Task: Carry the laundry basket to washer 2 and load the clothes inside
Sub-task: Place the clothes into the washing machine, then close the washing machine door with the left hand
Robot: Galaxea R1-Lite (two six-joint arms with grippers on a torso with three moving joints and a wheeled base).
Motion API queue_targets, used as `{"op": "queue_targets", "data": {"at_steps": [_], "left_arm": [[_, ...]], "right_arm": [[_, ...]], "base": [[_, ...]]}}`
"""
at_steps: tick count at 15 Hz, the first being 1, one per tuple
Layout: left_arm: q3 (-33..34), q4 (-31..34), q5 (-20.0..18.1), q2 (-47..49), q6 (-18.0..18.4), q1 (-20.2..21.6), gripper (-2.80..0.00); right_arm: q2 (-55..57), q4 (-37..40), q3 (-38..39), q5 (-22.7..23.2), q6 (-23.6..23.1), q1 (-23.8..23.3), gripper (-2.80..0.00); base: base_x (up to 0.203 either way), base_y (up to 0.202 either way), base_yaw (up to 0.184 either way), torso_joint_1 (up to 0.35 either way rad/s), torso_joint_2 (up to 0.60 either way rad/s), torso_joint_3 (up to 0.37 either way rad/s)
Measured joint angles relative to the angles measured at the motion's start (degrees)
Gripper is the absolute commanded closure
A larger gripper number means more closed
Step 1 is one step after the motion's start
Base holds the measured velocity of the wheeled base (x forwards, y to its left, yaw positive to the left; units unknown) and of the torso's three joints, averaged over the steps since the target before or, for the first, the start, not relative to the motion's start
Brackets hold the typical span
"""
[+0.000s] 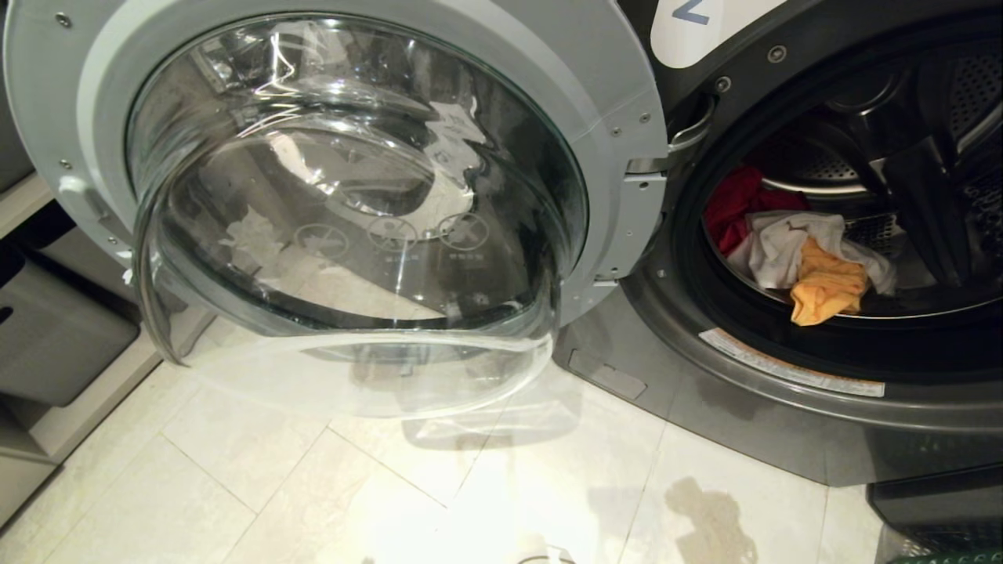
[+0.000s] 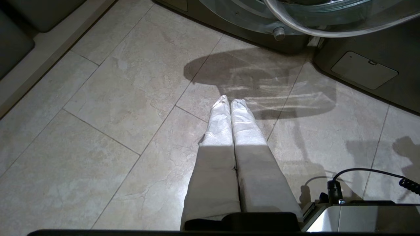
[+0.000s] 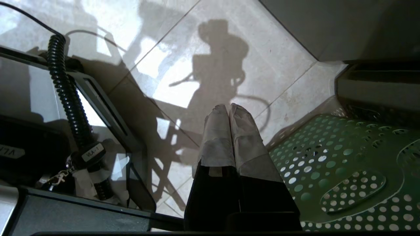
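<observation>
Washer 2 (image 1: 768, 407) stands open at the right, and its glass door (image 1: 353, 196) swings out to the left. Inside the drum lie the clothes: a red one (image 1: 733, 205), a white one (image 1: 783, 243) and a yellow-orange one (image 1: 823, 290). The green laundry basket (image 3: 344, 170) sits on the floor beside my right gripper (image 3: 228, 108), which is shut and holds nothing. Only a corner of the basket (image 1: 940, 552) shows in the head view. My left gripper (image 2: 229, 101) hangs shut and empty over the tiles, near the door's lower rim (image 2: 328, 31).
The open door juts over the pale tiled floor (image 1: 313, 486) ahead. A low shelf with grey bins (image 1: 55, 337) runs along the left. My base and its coiled cable (image 3: 70, 98) sit beside the right gripper. A dark cabinet (image 3: 377, 88) stands behind the basket.
</observation>
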Motion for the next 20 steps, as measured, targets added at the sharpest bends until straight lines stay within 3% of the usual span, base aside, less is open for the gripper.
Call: {"op": "queue_targets", "data": {"at_steps": [3,9,20], "left_arm": [[0.01,0.02,0.0,0.0,0.0,0.0,0.0],[0.01,0.0,0.0,0.0,-0.02,0.0,0.0],[0.01,0.0,0.02,0.0,0.0,0.0,0.0]], "right_arm": [[-5.54,0.32,0.99,-0.18,2.21,0.02,0.0],[-17.92,2.76,1.03,-1.34,11.26,2.43,0.0],[-34.65,3.34,1.13,-1.16,10.78,0.71,0.0]], "base": [[0.0,0.0,0.0,0.0,0.0,0.0],[0.0,0.0,0.0,0.0,0.0,0.0],[0.0,0.0,0.0,0.0,0.0,0.0]]}}
